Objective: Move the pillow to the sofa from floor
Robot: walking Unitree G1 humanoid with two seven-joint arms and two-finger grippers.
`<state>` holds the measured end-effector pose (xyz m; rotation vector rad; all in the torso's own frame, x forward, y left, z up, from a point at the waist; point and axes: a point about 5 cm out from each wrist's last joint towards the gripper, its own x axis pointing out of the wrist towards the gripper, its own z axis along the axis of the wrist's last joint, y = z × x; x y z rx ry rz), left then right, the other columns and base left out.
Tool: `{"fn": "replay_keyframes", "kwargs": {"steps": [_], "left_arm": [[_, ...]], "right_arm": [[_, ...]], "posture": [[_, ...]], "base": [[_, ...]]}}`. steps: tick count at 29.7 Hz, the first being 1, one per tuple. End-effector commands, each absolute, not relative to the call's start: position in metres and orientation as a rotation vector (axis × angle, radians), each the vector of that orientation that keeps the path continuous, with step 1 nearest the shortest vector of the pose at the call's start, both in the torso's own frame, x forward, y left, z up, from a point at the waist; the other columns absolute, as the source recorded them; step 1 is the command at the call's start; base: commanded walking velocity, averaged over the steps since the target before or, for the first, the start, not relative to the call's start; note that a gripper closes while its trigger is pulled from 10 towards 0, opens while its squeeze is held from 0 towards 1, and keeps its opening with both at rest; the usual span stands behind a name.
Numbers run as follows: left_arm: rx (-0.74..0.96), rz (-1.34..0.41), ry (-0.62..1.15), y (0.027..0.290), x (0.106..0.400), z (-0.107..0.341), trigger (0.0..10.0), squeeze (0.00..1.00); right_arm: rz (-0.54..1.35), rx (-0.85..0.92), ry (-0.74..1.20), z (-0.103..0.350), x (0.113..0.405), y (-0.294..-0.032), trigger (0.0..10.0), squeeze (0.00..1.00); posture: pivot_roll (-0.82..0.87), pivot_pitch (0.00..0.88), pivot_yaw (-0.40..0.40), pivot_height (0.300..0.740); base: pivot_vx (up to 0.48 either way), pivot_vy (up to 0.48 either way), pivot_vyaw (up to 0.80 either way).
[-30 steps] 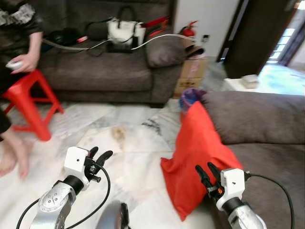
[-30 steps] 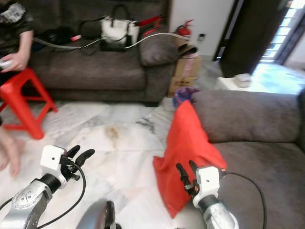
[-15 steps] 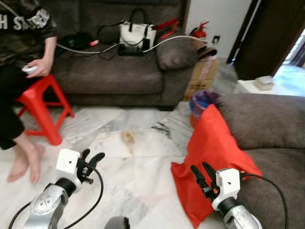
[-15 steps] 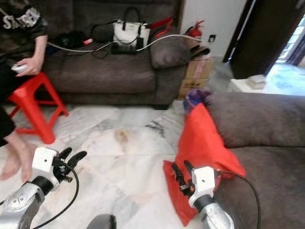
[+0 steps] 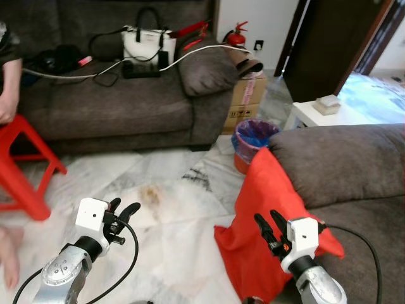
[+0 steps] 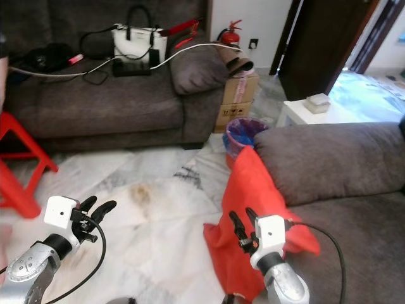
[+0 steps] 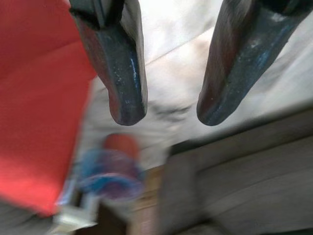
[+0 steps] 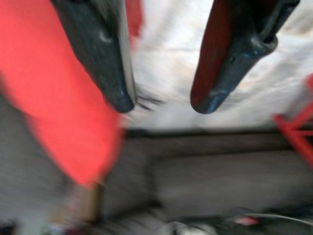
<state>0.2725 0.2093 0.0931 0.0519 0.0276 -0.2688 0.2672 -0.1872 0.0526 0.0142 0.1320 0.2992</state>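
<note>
The right gripper [image 5: 269, 227], fingers parted and holding nothing, is hovering just in front of the red pillow [image 5: 262, 190]; the left gripper [image 5: 124, 212], likewise parted and empty, is hanging over the marble floor [image 5: 177, 247], well apart from it. The pillow is standing on the floor, leaning against the near sofa [image 5: 342, 158], with a lined bin [image 5: 253, 136] just behind. Risk: a one-sided pinch on loose fabric is likely to slip, or a push may be toppling the pillow toward the bin.
</note>
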Motion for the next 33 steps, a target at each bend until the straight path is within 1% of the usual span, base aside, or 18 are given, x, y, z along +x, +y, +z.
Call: {"fn": "replay_keyframes", "kwargs": {"steps": [1, 4, 8, 16, 19, 24, 26, 33], "left_arm": [[0.073, -0.27, 0.028, 0.2109, 0.2707, 0.0941, 10.0, 0.0], [0.074, -0.271, 0.029, 0.2108, 0.2706, 0.0941, 10.0, 0.0], [0.076, -0.273, 0.03, 0.2108, 0.2703, 0.094, 10.0, 0.0], [0.08, -0.281, 0.033, 0.2099, 0.2696, 0.0932, 10.0, 0.0], [0.079, -0.282, 0.035, 0.2098, 0.2694, 0.093, 10.0, 0.0], [0.078, -0.276, 0.035, 0.2101, 0.2695, 0.093, 10.0, 0.0], [0.082, -0.27, 0.035, 0.211, 0.2702, 0.0934, 10.0, 0.0], [0.083, -0.272, 0.032, 0.211, 0.271, 0.0939, 10.0, 0.0]], "right_arm": [[0.289, 0.024, 0.152, 0.0485, 0.2644, -0.1886, 10.0, 0.0], [0.287, 0.023, 0.148, 0.0487, 0.2644, -0.1886, 10.0, 0.0], [0.276, 0.022, 0.14, 0.0491, 0.2651, -0.1882, 10.0, 0.0], [0.268, 0.024, 0.151, 0.0476, 0.2666, -0.1891, 10.0, 0.0], [0.27, 0.011, 0.177, 0.0449, 0.2672, -0.1886, 10.0, 0.0], [0.274, 0.012, 0.16, 0.0465, 0.2677, -0.1882, 10.0, 0.0], [0.27, 0.018, 0.144, 0.0477, 0.2678, -0.1884, 10.0, 0.0], [0.262, 0.019, 0.131, 0.0494, 0.2689, -0.1886, 10.0, 0.0]], "posture": [[0.11, 0.086, -0.028, 0.599], [0.11, 0.086, -0.028, 0.599], [0.11, 0.086, -0.028, 0.599], [0.11, 0.086, -0.028, 0.599], [0.11, 0.087, -0.028, 0.599], [0.11, 0.086, -0.026, 0.599], [0.11, 0.085, -0.025, 0.599], [0.11, 0.076, -0.023, 0.599]], "base": [[0.33, 0.0, -0.71], [0.33, 0.0, -0.7], [0.325, 0.0, 0.0], [0.0, 0.0, 0.0], [0.0, 0.0, -0.49], [0.0, 0.0, -0.62], [0.0, 0.0, 0.0], [0.28, 0.0, 0.0]]}}
